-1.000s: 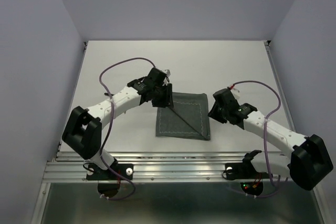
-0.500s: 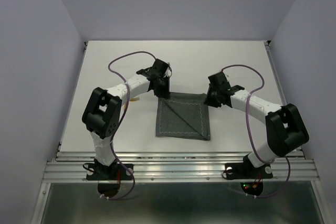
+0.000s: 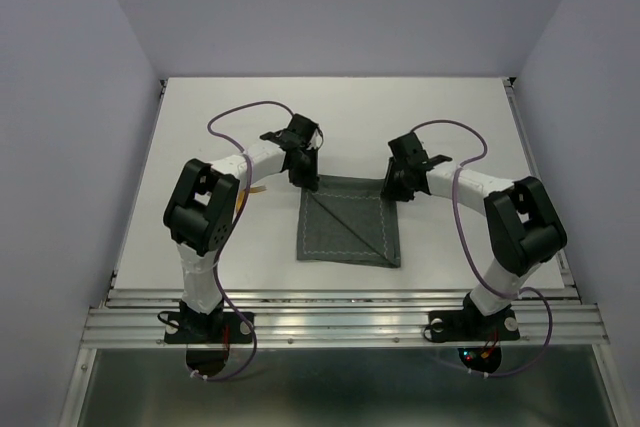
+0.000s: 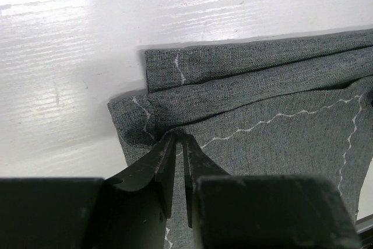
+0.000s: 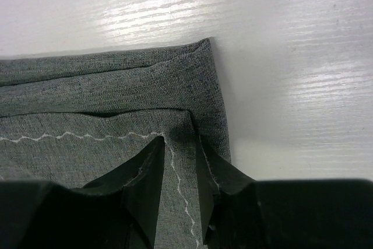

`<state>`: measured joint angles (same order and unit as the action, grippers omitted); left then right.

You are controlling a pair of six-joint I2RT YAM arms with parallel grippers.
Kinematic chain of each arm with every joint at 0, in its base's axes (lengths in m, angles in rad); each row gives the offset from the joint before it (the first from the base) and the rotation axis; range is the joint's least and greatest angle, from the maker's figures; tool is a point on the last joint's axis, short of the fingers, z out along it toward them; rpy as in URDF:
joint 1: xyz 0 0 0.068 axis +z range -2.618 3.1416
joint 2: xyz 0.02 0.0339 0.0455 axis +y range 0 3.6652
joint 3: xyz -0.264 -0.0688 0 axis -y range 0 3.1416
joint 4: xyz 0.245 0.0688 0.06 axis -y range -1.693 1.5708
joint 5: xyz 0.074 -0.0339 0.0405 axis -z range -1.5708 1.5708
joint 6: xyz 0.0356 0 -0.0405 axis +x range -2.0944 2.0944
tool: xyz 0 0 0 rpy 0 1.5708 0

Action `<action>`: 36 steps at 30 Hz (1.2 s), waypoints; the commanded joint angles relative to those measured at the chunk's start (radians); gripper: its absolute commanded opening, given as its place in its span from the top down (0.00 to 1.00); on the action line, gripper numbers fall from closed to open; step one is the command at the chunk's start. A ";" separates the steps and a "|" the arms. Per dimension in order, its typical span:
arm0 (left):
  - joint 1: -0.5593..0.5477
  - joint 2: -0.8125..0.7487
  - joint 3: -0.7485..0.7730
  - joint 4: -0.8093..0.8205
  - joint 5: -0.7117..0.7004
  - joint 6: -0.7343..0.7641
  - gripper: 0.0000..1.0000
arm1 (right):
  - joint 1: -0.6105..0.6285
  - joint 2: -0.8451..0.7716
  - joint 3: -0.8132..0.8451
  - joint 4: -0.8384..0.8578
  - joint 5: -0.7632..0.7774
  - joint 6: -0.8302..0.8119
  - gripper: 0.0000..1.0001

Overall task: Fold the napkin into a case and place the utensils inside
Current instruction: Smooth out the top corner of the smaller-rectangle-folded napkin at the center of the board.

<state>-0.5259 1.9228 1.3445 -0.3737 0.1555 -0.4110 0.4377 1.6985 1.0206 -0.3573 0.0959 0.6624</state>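
Both arms have pulled in since a second ago, and their tips now sit on the two far corners of the napkin [image 3: 348, 229]. Before, the right gripper [image 3: 392, 187] was off to the side of the cloth, past its right edge. The napkin itself has not moved. It lies flat on the tabletop [image 3: 450, 117], midway between the left and right edges and closer to the near edge. It is already folded over, with a slanted crease across it.

The left gripper [image 3: 304, 181] is at the far left corner. In its own camera its pincer is narrow, almost shut, and it nips a little bunch of cloth there. The right gripper is at the far right corner. Its pincer is partly open, with one tip on each side of the light stitch line. The cloth between the tips looks flat, so I think it has not squeezed yet.

I think the folding step is going on, and the case is not made yet. Next, the right pincer needs to close on its corner. Then both arms need to lift together and bring the far edge over evenly, so the cloth does not twist.

I cannot be sure I see the utensils. No words or labels can be read.
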 commanded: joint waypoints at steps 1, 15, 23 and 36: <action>0.013 -0.004 0.010 0.015 -0.005 0.029 0.78 | -0.005 0.015 0.044 0.035 -0.002 -0.020 0.66; 0.014 -0.036 0.013 0.006 -0.007 0.034 0.75 | -0.005 -0.029 0.064 0.047 0.027 -0.020 0.99; 0.015 -0.033 0.067 -0.027 -0.016 0.040 0.62 | -0.005 -0.034 0.091 0.055 0.068 -0.006 0.99; 0.015 -0.087 0.084 -0.051 -0.048 0.031 0.47 | -0.005 -0.013 0.061 0.058 0.030 -0.043 0.65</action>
<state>-0.5148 1.9190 1.3792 -0.4000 0.1322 -0.3859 0.4377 1.6958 1.0801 -0.3286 0.1349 0.6407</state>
